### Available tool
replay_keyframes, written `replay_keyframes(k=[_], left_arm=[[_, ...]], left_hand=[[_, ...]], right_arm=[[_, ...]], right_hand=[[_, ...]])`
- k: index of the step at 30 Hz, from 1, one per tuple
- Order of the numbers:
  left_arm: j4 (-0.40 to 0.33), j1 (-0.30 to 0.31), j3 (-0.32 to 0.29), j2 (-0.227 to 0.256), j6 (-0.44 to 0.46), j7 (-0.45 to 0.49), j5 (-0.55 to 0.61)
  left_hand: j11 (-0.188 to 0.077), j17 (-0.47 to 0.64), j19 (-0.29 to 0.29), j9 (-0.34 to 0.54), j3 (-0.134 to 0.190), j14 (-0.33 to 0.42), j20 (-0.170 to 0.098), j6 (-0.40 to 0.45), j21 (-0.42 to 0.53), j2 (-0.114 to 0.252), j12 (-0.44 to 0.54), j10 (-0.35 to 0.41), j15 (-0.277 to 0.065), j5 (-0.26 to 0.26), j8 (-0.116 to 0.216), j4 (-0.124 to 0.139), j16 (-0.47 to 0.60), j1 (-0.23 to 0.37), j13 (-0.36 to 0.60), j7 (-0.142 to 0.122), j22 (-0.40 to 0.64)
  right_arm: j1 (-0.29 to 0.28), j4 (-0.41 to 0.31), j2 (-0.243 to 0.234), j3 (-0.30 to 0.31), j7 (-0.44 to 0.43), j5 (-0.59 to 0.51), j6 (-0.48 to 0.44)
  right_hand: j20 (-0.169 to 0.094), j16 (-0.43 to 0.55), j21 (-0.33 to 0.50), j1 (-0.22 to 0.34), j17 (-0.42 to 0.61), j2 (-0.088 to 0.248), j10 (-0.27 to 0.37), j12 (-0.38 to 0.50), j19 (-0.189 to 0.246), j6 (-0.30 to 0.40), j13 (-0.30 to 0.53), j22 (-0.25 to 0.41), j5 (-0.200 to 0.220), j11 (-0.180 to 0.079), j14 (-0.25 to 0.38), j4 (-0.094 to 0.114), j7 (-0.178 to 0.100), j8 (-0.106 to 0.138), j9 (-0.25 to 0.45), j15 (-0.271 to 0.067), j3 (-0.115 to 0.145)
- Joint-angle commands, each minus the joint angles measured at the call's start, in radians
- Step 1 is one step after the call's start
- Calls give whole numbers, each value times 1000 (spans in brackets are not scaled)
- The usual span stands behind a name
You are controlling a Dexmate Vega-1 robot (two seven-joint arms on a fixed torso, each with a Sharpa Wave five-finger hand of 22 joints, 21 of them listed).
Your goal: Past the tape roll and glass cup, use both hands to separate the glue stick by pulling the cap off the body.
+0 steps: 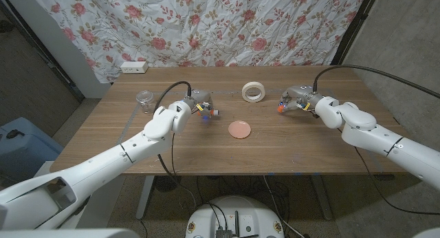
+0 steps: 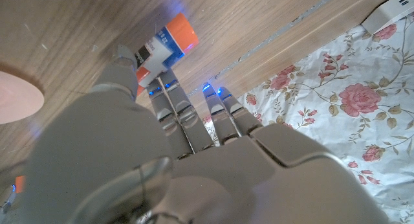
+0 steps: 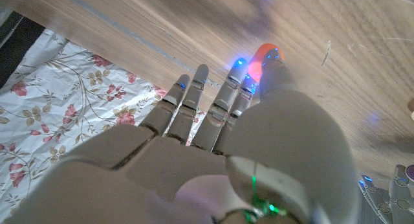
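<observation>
table (image 1: 206, 152): brown wood, showing a matt, finely grained top
glue stick body (image 2: 167, 46): looking like smooth plastic under a printed paper label
glass cup (image 1: 144, 98): clear glass
tape roll (image 1: 253, 92): looking like pale matt paper
backdrop (image 1: 227, 25): creased floral cloth
left hand (image 1: 199, 107): showing smooth grey plastic shells

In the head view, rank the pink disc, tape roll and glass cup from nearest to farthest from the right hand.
From the right hand:
1. Tape roll, just beside it toward the table's middle.
2. Pink disc, farther in and nearer the front edge.
3. Glass cup, far across on the left side.
</observation>
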Motion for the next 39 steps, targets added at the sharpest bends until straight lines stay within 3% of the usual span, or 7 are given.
replay_keyframes(k=[1, 12, 26, 27, 35, 39], left_arm=[[15, -3, 7, -7, -1, -9, 11], [5, 9, 3, -1, 5, -9, 16], [-1, 19, -5, 7, 9, -11, 21], [-1, 18, -4, 9, 8, -14, 23], [1, 18, -5, 12, 7, -18, 30], [9, 11, 1, 13, 2, -27, 40]], left_hand=[[1, 0, -7, 4, -1, 1, -61, -5, -6, 0, -3, -3, -132, 5, 4, 4, -1, -8, 2, -3, 1], [1, 0, -9, 4, -3, 1, -59, -6, -6, 0, -1, -9, -133, 5, 6, 5, -1, -12, 2, -4, 1], [1, 0, -12, 4, -4, 1, -59, -7, -7, 1, 1, -11, -134, 6, 8, 5, -1, -15, 3, -5, 1], [1, 0, -13, 4, -4, 1, -58, -7, -7, 1, 1, -12, -134, 6, 8, 5, -1, -15, 3, -4, 1], [1, 0, -13, 4, -4, 0, -59, -7, -6, 2, 2, -13, -135, 6, 9, 5, -1, -16, 3, -5, 1], [1, 0, -13, 4, -4, 0, -59, -11, -6, 2, 2, -14, -135, 6, 8, 4, -1, -17, 3, -5, 1]], right_arm=[[13, -17, 0, -18, 54, -38, -43], [23, -33, 4, -29, 112, -54, -80], [26, -42, 12, -44, 141, -79, -117], [28, -42, 15, -45, 148, -79, -122], [40, -40, 17, -50, 174, -71, -121], [41, -37, 17, -49, 170, -65, -114]], right_hand=[[3, -8, -1, -24, 0, -12, -14, -11, -1, 11, 1, 1, 4, 2, 1, 2, -27, -6, 5, -146, -7], [24, -47, -2, -86, 0, -50, -104, -38, -15, -102, 11, 2, 13, 5, -24, 13, -31, -52, 7, -133, -24], [35, -71, -2, -132, 10, -74, -171, -46, -28, -164, 21, 2, 22, 4, -54, 17, -31, -87, 0, -127, -36], [38, -76, -3, -140, 13, -77, -189, -47, -34, -195, 24, 2, 26, 5, -60, 17, -30, -101, 0, -125, -37], [57, -103, -5, -191, 21, -105, -276, -55, -60, -264, 31, 2, 38, 8, -101, 23, -30, -134, 2, -93, -52], [60, -108, -4, -210, 21, -118, -288, -52, -65, -274, 33, 2, 42, 7, -106, 26, -29, -139, 3, -91, -61]])
